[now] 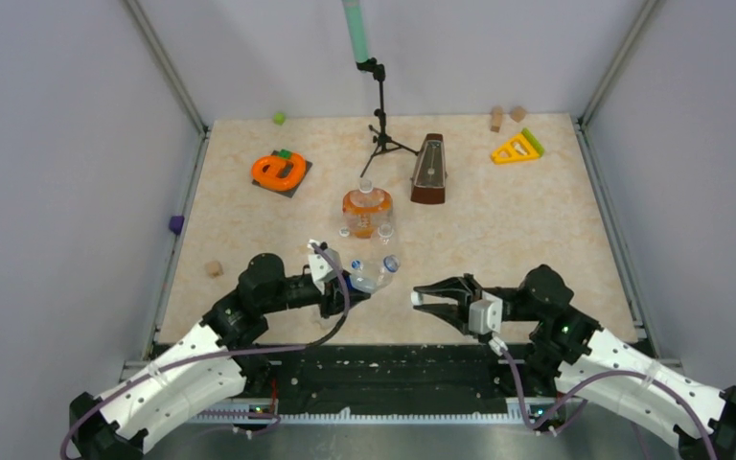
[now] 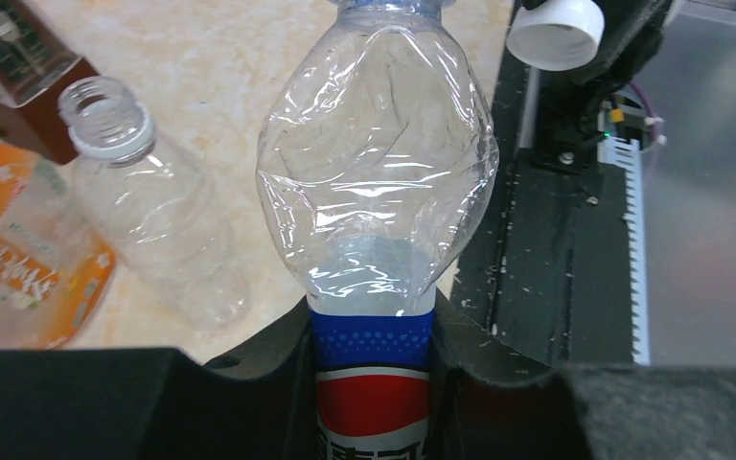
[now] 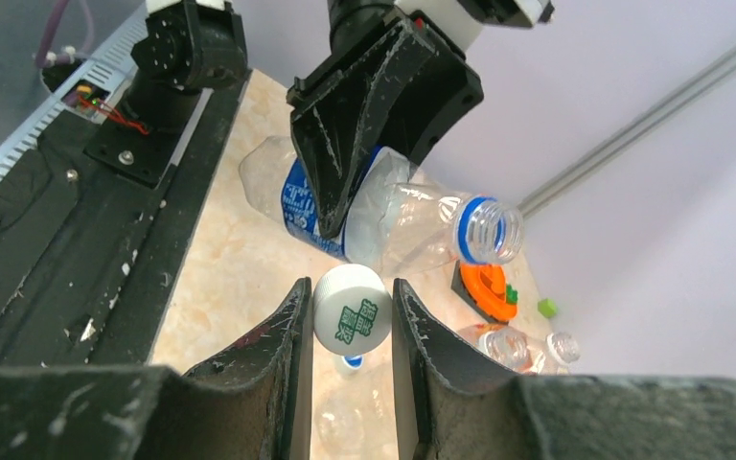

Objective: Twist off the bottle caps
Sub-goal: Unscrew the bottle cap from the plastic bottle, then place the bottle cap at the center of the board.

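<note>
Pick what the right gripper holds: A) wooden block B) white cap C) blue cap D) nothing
B: in the right wrist view, the right gripper has its fingers shut on a white cap with green print.

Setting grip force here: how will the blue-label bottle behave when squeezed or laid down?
Probably light: the bottle looks empty and uncapped. Likely squashy: its thin clear wall is dented above where the left gripper holds it. Round, so it may roll if laid flat.
</note>
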### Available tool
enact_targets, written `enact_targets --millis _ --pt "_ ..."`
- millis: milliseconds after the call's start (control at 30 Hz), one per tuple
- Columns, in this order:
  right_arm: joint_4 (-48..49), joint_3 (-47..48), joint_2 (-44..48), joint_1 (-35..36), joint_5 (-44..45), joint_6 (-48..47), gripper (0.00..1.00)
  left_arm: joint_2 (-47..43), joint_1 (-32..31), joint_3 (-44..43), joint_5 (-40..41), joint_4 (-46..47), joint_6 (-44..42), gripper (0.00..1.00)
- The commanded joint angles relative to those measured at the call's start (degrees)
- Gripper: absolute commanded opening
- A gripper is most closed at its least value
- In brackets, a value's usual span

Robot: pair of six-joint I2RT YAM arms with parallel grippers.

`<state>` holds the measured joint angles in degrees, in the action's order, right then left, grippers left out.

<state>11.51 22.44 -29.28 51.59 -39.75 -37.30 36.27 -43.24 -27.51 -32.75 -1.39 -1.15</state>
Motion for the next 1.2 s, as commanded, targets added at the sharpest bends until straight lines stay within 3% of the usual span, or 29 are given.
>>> enact_targets --millis 0,167,333,767,1067,1167 --pt "4.3 -1.3 0.3 0.0 3.1 3.2 0.00 -3.1 0.0 2.2 8.2 5.3 0.7 0.00" --pt "6.5 -2.8 0.2 0.0 5.8 5.3 0.00 -6.6 -0.1 3.2 12.7 5.4 0.1 0.00" --pt "12.1 -3.4 -2.2 0.0 18.3 15.3 0.00 -10.9 -0.1 4.0 17.8 5.7 0.4 0.00" --pt "11.4 -1.0 -11.9 0.0 45.3 37.6 0.00 -20.9 -0.1 7.3 26.3 5.5 0.6 0.00" --pt "0.8 3.5 -22.4 -0.1 60.3 58.8 0.00 -22.6 -0.1 8.6 28.3 5.6 0.9 0.00" --pt "-0.5 4.0 -25.9 -0.6 61.6 64.4 0.00 -22.9 -0.1 8.4 28.3 4.9 0.9 0.00"
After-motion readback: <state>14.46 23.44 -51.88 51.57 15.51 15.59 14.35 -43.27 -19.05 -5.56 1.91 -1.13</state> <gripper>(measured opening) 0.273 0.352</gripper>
